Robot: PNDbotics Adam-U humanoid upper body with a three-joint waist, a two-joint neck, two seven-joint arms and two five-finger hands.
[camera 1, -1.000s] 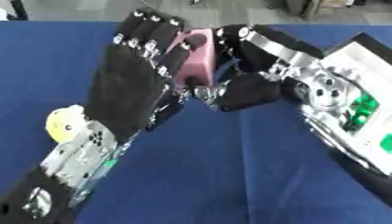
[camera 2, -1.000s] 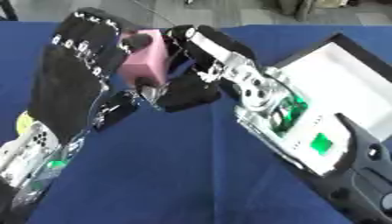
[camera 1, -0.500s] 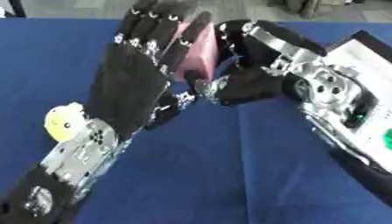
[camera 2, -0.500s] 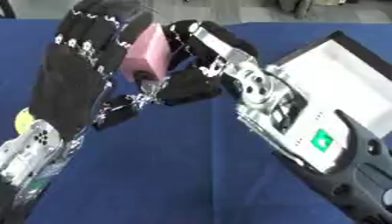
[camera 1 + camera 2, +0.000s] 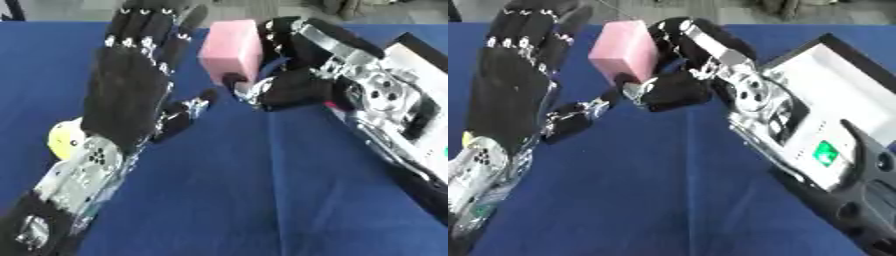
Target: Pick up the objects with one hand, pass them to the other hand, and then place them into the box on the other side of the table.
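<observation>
Fingers and thumb of the right hand [image 5: 293,85] are curled around a pink block [image 5: 229,51], with the thumb pressing on its lower front edge and the fingers behind its right side. The block is held above the blue table [image 5: 262,185], tilted a little, near the far middle of the view. The left hand [image 5: 131,85] stands just beside the block on its left, fingers straight and pointing away from the robot, thumb side turned toward the block. Its thumb reaches toward the right thumb, but I cannot tell if they touch, and the left hand does not grip the block. Behind the left wrist, a small yellow round object [image 5: 66,140] lies on the table, partly hidden by the arm. At the right side of the table stands a box [image 5: 833,90] with a dark rim and a white inside; the right forearm passes over its near part.
</observation>
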